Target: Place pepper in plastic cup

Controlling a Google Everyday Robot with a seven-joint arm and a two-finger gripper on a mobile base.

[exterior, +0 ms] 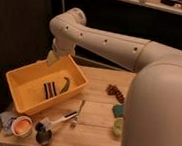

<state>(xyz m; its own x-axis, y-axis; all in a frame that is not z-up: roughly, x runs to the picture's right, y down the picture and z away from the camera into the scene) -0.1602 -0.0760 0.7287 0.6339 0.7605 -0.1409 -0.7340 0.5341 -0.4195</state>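
Observation:
The pepper [65, 84], a small curved dark green pod, lies inside the yellow bin [21, 97] on the left of the wooden table, next to two dark purple sticks [49, 89]. The plastic cup [118, 126], translucent yellow-green, stands at the table's right, partly hidden behind my big white arm. My gripper [52, 58] hangs over the bin's far rim, up and left of the pepper and apart from it. Nothing shows in it.
A green sponge [117, 110] sits just behind the plastic cup and a dark red cluster [115, 92] lies farther back. A white cup with orange inside [22, 126], a dark metal cup [43, 135] and a metal utensil [77, 117] lie at the front. My arm fills the right side.

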